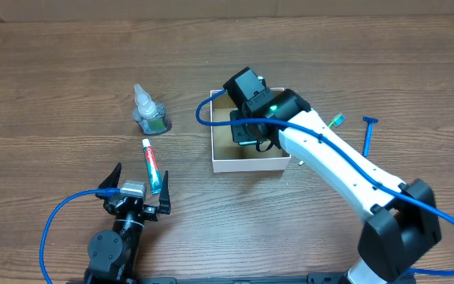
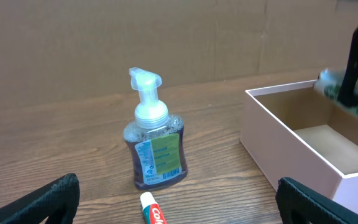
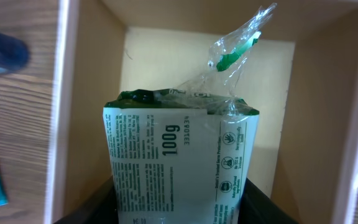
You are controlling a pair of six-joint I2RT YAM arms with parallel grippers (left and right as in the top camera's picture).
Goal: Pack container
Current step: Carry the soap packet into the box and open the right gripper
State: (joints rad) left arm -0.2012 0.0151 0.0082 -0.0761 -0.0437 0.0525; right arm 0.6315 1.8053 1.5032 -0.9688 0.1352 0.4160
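Wooden table point(image 1: 53, 79): right arm point(image 1: 337, 166) reaches over container point(image 1: 247, 164), right gripper point(image 1: 249, 134) clamps green-white packet point(image 3: 179, 162); left gripper point(image 1: 139, 177) spread wide beside toothpaste point(image 1: 154, 166).

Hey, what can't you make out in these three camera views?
Overhead: the right arm hides most of the floor of the box.
Left wrist: the bottom edge cuts off the toothpaste.
Right wrist: the small print on the packet is too fine to read.
Overhead: the green item beside the razor is too small to identify.
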